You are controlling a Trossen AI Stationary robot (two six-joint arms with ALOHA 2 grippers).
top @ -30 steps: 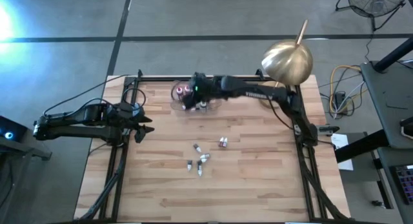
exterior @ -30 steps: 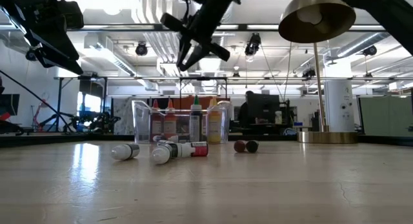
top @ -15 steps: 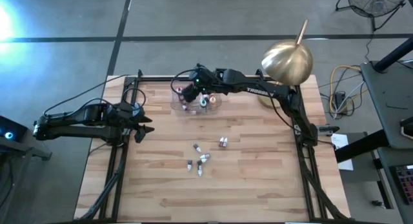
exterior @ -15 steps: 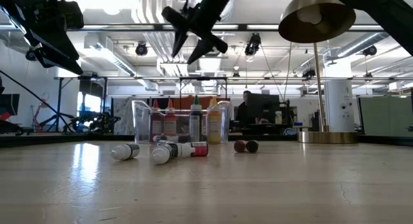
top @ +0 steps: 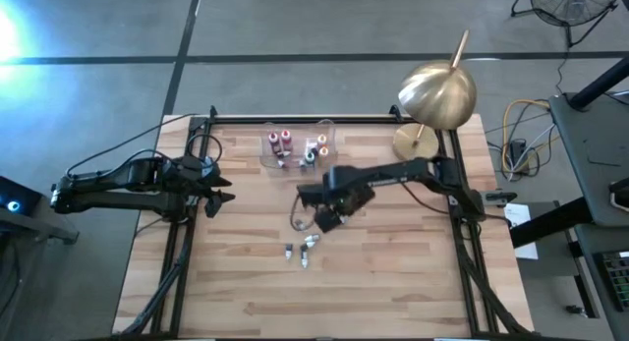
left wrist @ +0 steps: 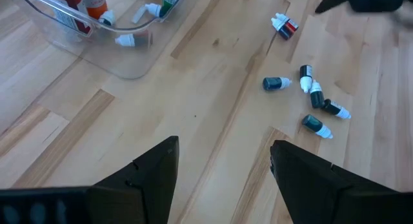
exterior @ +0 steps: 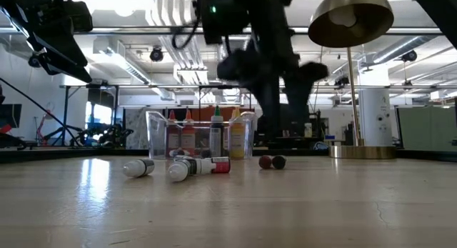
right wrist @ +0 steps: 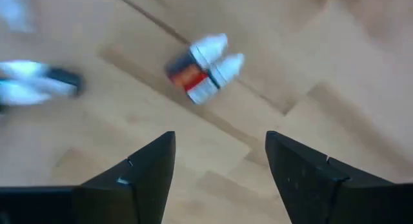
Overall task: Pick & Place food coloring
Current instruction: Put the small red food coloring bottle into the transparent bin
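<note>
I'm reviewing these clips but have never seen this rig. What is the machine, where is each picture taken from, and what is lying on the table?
Two dark robot arms work at a wooden table. One picture looks straight down from above, one looks level across the tabletop, and one comes from a camera on each wrist.

The left gripper waits open near the table's left edge, holding nothing. The right gripper hangs open and empty over the middle of the table, just above a pair of small bottles lying side by side, as its own wrist camera shows.

The clear tray near the far edge already holds several food coloring bottles standing upright. A few more loose bottles lie on their sides on the wood. The brass lamp stands at the far right corner.
</note>
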